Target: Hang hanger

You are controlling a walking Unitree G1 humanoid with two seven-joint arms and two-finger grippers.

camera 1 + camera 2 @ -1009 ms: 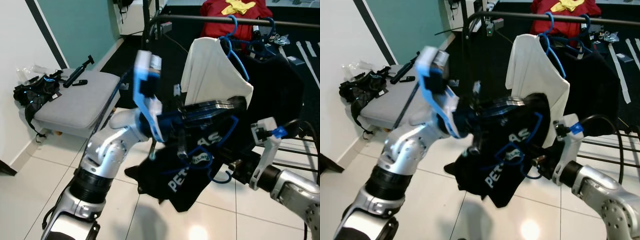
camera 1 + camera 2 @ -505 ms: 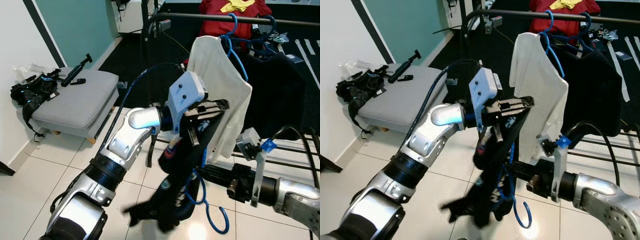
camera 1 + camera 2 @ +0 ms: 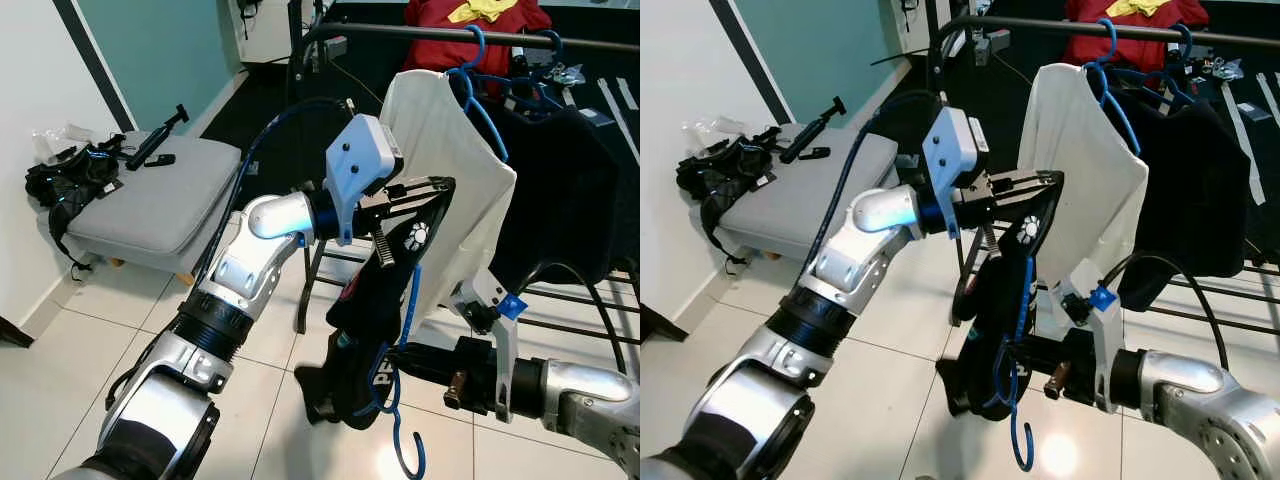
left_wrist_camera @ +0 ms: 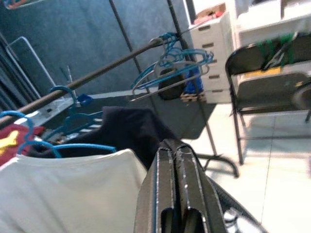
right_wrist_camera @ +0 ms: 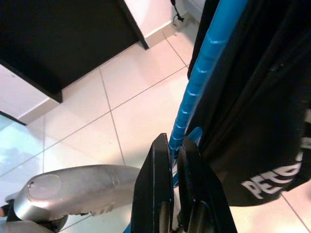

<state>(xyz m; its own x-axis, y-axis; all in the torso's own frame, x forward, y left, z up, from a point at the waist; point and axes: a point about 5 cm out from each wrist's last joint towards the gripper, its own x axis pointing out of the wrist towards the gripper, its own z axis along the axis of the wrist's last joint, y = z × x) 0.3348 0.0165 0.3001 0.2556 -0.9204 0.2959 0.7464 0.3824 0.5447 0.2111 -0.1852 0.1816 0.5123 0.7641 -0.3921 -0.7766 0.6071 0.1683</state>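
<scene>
The black shirt (image 5: 265, 121) carries white lettering. In the right wrist view the letters "PETG" are legible near the hem; the rest of the word is cut off at the picture edge. In the left eye view the same print (image 3: 383, 374) is folded, with only "PE" readable. A round white emblem (image 3: 417, 237), at 12 o'clock from that print, carries no legible characters.

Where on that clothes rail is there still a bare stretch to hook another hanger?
The rail looks bare between its bent left corner and the white shirt. Further right it is crowded: blue hangers and a dark garment. The left gripper holds the black shirt just below that bare stretch; the right gripper pinches its blue hanger.
</scene>
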